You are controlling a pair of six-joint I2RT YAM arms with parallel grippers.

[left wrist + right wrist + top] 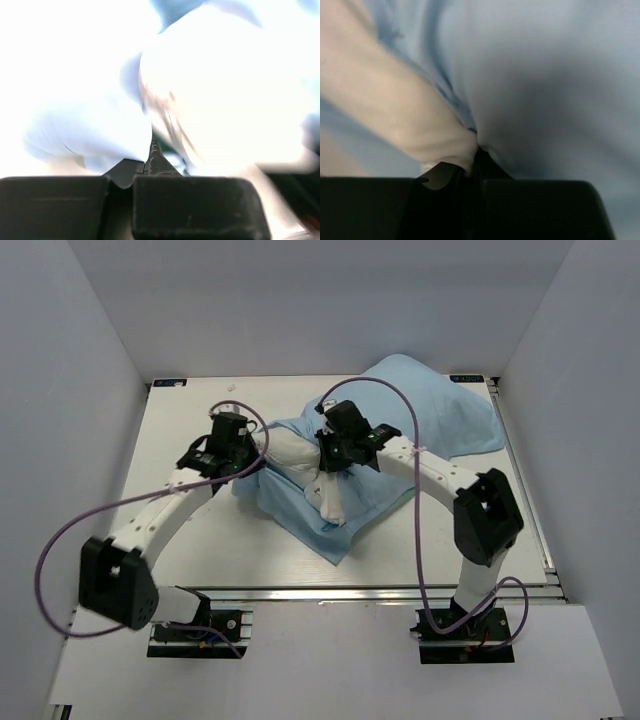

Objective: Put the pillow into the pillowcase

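Two closed grips: right pincer pinches the pillowcase beside the pillow; left pincer clamped, catch washed out. Pillow half-sheathed at centre of the worktop, so I'd draw cloth toward seven o'clock evenly.

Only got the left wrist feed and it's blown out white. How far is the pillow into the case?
Observer: Top view shows it only partly in. A stretch of the pillow lies uncovered in the middle, with the blue pillowcase under it and humped up behind it to the far right.
Operator: What are the right jaws doing?
Observer: In the right wrist view, the right jaws are shut. A white fold of the pillow runs into them, with blue pillowcase cloth pressed right beside it.
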